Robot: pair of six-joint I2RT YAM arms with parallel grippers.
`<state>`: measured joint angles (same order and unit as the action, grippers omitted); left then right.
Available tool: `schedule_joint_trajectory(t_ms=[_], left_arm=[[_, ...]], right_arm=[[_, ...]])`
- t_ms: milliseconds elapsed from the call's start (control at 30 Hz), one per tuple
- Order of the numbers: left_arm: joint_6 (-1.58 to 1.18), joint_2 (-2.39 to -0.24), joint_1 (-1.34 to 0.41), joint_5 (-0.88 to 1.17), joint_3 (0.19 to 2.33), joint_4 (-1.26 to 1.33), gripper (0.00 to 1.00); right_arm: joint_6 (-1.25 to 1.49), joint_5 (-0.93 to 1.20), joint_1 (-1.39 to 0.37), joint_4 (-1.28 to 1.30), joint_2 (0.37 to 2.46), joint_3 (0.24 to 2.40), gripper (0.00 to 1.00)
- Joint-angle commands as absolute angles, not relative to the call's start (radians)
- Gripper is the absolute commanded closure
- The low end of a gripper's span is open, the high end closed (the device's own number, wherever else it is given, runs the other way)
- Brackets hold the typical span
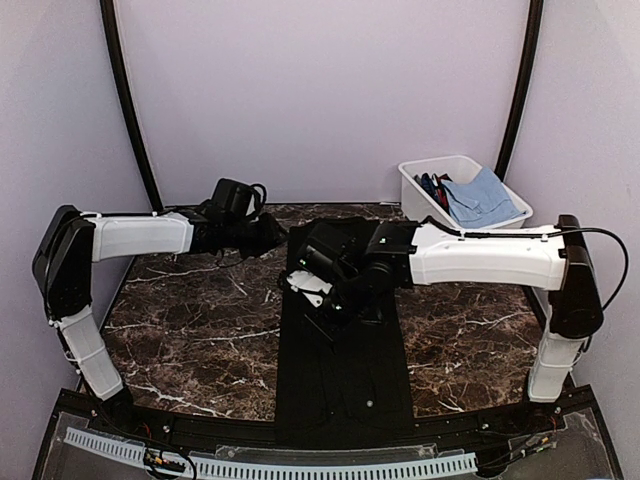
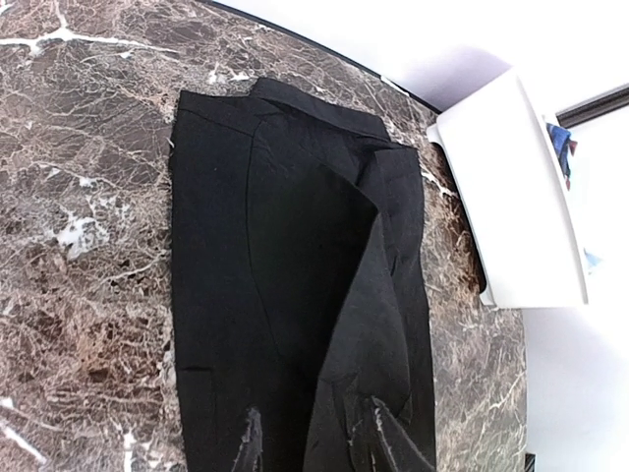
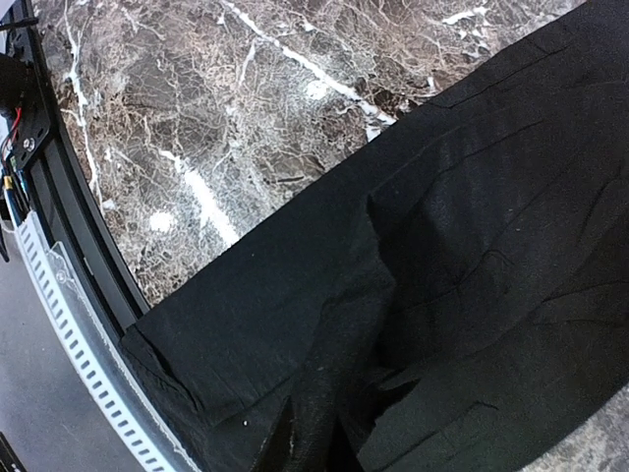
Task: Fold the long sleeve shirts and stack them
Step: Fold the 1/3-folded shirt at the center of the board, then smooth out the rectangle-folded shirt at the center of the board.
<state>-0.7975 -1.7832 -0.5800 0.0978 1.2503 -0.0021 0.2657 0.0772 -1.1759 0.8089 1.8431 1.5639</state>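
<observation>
Top external view: one black shirt laid out, both arms over its far end

Item 1, black shirt [image 1: 345,380]: folded into a long narrow strip running down the centre of the frame. It lies flat on the marble table [image 1: 180,320], with its near end at the table's lower edge.

Item 2, white bin [image 1: 418,190]: at the table's upper right corner, apart from the shirt. It holds a blue cloth [image 1: 482,195] and some darker pieces too small to tell.

Item 3, white perforated rail [image 1: 300,466]: along the bottom edge of the frame.

Obstruction: the right arm [image 1: 480,255] comes in level from the right. Its black wrist bends down and to the left over the upper part of the strip and hides the cloth there.

Left arm [image 1: 140,235]: reaches in level from the left, with the left gripper [image 1: 272,237] at the strip's upper left corner.

Left wrist view: the fingers [image 2: 251,442] stand apart at the bottom of the frame. A raised flap of the shirt runs between them, and the finger on the left of the frame is clear of the flap. Nothing is clamped.

Right wrist view: the right gripper [image 3: 305,447] is closed at bottom centre. A pinched ridge of the shirt rises into it.
</observation>
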Motion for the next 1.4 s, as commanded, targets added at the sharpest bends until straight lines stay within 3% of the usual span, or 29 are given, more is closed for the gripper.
schedule_joint_trajectory(t_ms=[0,267,500,633,1000,1367], left_arm=[[-0.746,-1.693,-0.574,0.131,1.203,-0.040,0.65],[-0.722,-1.652,-0.574,0.177,1.139,-0.053,0.65],[-0.716,-1.609,-0.574,0.219,1.063,-0.060,0.65],[-0.717,-1.585,-0.577,0.249,1.016,-0.055,0.65],[-0.735,-1.578,-0.607,0.278,0.919,-0.031,0.64],[-0.729,-1.707,-0.607,0.269,1.007,-0.063,0.67]], right_arm=[[0.242,0.008,-1.223,0.990,1.864,1.637,0.94],[0.275,0.003,-1.283,0.986,1.970,1.625,0.92],[0.352,0.077,-1.297,0.795,1.916,1.527,0.56],[0.404,0.039,-1.287,0.700,1.834,1.455,0.48],[0.590,-0.078,-1.062,0.403,1.633,1.214,0.52],[0.559,0.038,-0.868,0.136,1.724,1.240,0.71]])
